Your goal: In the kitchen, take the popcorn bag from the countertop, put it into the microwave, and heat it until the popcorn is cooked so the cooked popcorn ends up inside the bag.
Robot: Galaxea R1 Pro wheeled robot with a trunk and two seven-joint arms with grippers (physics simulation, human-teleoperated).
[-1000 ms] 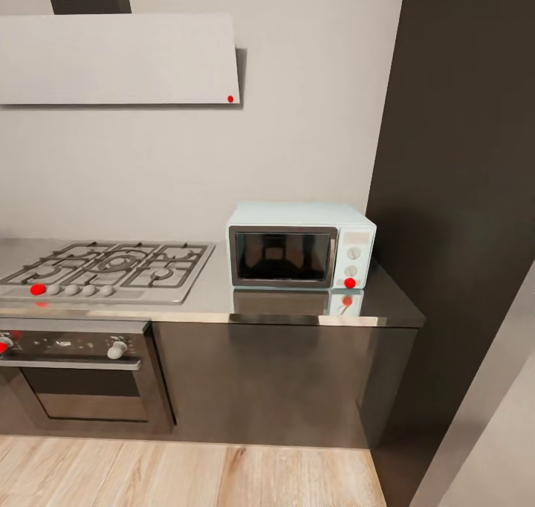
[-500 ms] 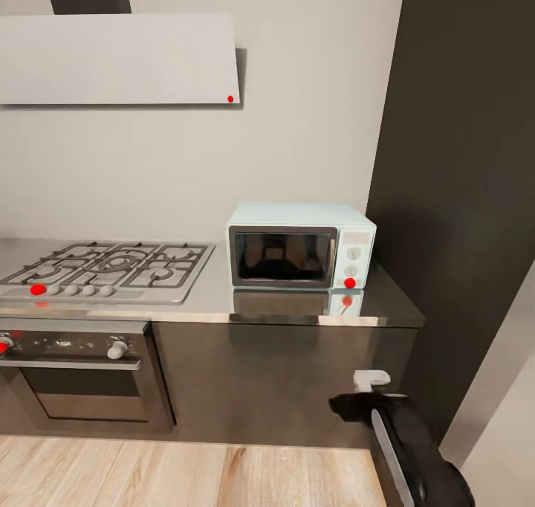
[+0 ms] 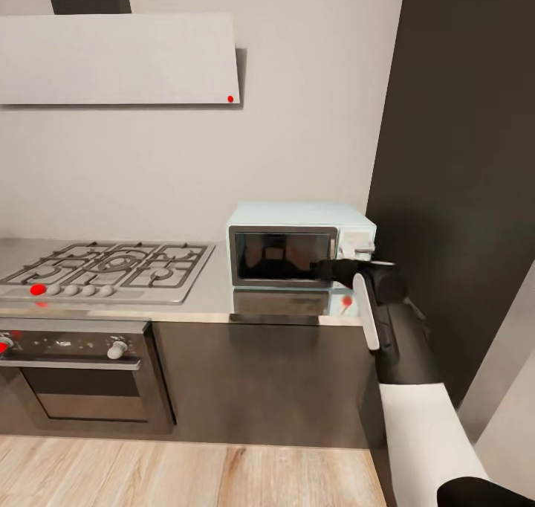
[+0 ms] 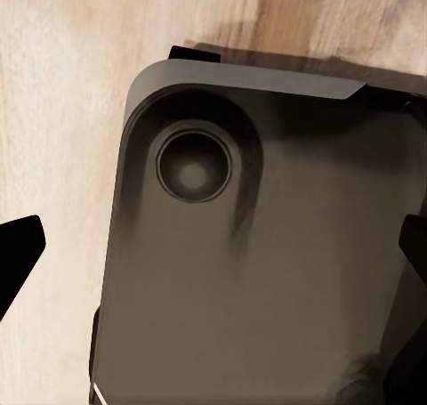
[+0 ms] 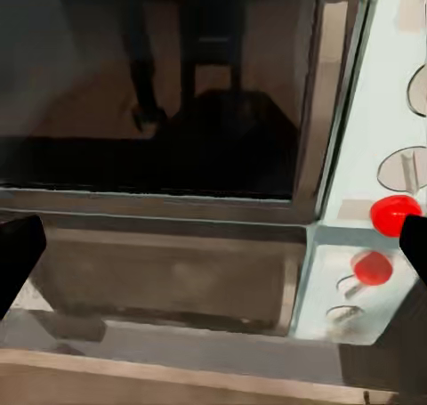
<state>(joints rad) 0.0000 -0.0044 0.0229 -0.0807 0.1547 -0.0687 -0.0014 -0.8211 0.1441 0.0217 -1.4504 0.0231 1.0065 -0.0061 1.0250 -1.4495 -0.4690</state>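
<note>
The pale-blue microwave (image 3: 297, 223) stands on the grey countertop (image 3: 215, 296) with its dark glass door (image 3: 276, 256) shut. My right gripper (image 3: 331, 268) is raised in front of the door's right edge, beside the knob panel. In the right wrist view the right gripper (image 5: 213, 254) is open, its fingertips (image 5: 18, 255) spread wide, facing the door (image 5: 160, 93) and the red-dotted knob (image 5: 394, 215). In the left wrist view my left gripper (image 4: 213, 254) is open too, above my own dark base (image 4: 258, 271) and the wood floor. The popcorn bag is out of view.
A steel gas hob (image 3: 104, 267) lies left of the microwave, with a built-in oven (image 3: 74, 373) under it and a range hood (image 3: 119, 57) above. A tall dark cabinet (image 3: 468, 157) walls the right side. Wood floor (image 3: 186, 473) runs along the cabinets.
My right arm has risen from below the counter's front edge up to the microwave's door and knob panel. The camera and the kitchen have stayed still.
</note>
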